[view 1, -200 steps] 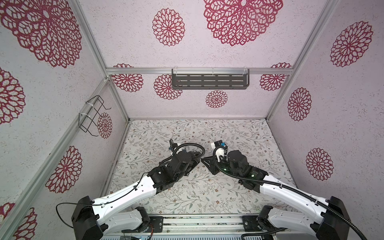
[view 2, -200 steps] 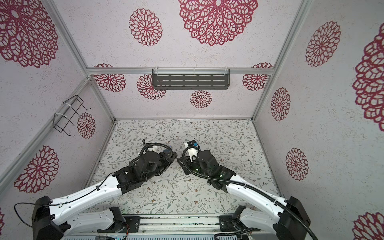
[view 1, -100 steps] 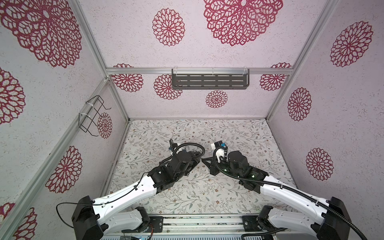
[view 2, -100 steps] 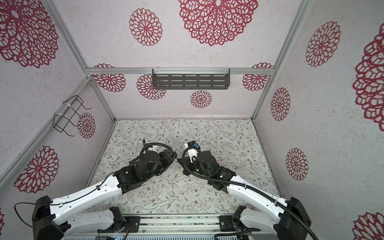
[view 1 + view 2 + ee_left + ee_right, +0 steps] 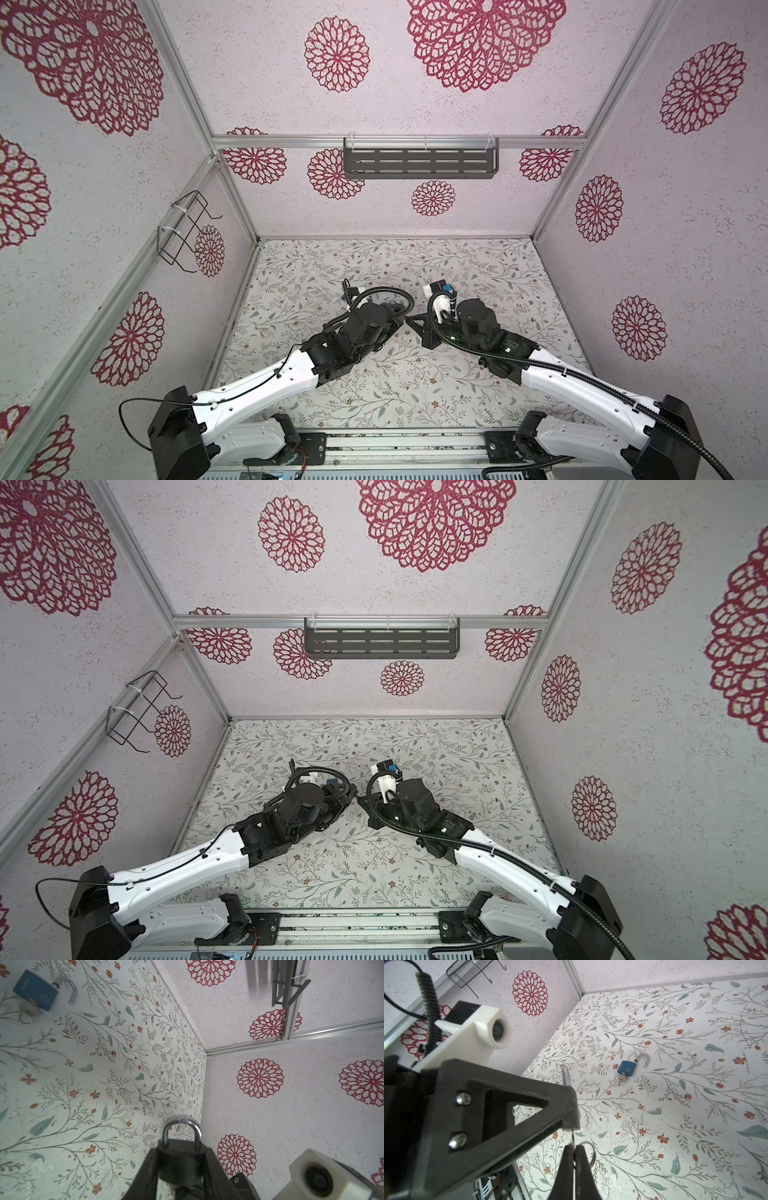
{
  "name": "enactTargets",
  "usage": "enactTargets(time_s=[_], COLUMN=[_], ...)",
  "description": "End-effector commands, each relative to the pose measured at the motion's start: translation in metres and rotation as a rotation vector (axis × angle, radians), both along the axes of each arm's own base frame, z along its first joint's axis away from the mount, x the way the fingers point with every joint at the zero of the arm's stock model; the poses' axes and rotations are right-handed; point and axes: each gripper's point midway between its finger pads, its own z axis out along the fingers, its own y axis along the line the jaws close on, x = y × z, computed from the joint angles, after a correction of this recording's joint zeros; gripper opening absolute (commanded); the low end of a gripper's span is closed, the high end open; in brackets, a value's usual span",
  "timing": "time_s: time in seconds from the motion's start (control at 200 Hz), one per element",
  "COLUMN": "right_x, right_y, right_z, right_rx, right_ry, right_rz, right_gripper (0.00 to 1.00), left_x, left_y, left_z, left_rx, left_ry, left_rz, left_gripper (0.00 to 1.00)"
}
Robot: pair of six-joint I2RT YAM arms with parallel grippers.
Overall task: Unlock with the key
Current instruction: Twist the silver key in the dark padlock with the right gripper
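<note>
Since a second ago, our right gripper (image 5: 573, 1148) has drawn its jaws together, and they now pinch the thin silver metal key (image 5: 572, 1136) by its head, its wire ring (image 5: 593, 1154) hanging beside the jaws. We see the key's blade edge-on just under the base of the black metal padlock (image 5: 179, 1167), its tip touching that base; how deep it sits we cannot tell. Our left gripper (image 5: 180, 1149) clamps the black padlock's body from both sides, its silver shackle (image 5: 181, 1126) closed. Well apart from the black padlock, a blue padlock (image 5: 627, 1068) lies flat on the floral mat (image 5: 695, 1126), hoop (image 5: 647, 1061) swung open, a second key (image 5: 621, 1079) in its base.
</note>
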Motion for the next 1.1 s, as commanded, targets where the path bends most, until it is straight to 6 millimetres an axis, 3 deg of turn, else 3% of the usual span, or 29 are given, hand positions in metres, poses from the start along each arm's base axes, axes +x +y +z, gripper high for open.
enactTargets(time_s=[0.0,0.305,0.63,0.881,1.096], right_x=[-0.003,-0.012,-0.013,-0.009,-0.005], right_y=[0.023,0.025,0.015,0.009,0.005], right_z=[0.067,0.079,0.095,0.099,0.091], right_rx=[0.188,0.350,0.482,0.513,0.397], right_ry=[-0.121,0.015,0.150,0.177,0.096], right_rz=[0.070,0.082,0.021,-0.028,-0.052], right_gripper=[0.00,0.00,0.00,0.00,0.00], left_x=[-0.028,-0.018,-0.015,-0.016,-0.011], left_y=[-0.030,-0.017,-0.012,-0.014,0.003], left_z=[0.014,0.053,0.071,0.071,0.062], left_rx=[-0.086,-0.199,-0.296,-0.290,-0.153], left_ry=[0.006,-0.118,-0.188,-0.186,-0.182], left_rz=[-0.158,-0.093,-0.062,-0.067,-0.031], left_gripper=[0.00,0.00,0.00,0.00,0.00])
